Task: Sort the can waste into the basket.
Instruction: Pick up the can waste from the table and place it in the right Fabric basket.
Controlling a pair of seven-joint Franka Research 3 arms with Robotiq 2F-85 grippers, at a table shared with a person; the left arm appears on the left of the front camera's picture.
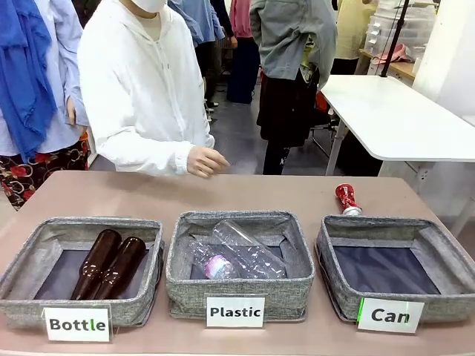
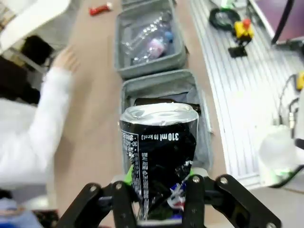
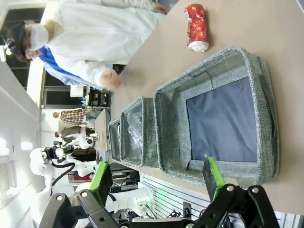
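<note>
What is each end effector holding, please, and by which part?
Left end effector: the dark can, by the crushed end nearest the camera. Right end effector: nothing.

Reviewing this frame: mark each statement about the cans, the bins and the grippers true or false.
1. The left gripper is shut on the dark can. True.
2. The red can lies inside the Can basket. False: it lies on the table behind the basket.
3. The right gripper holds a can. False: its jaws are open and hold nothing.
4. The Bottle bin holds two brown bottles. True.
</note>
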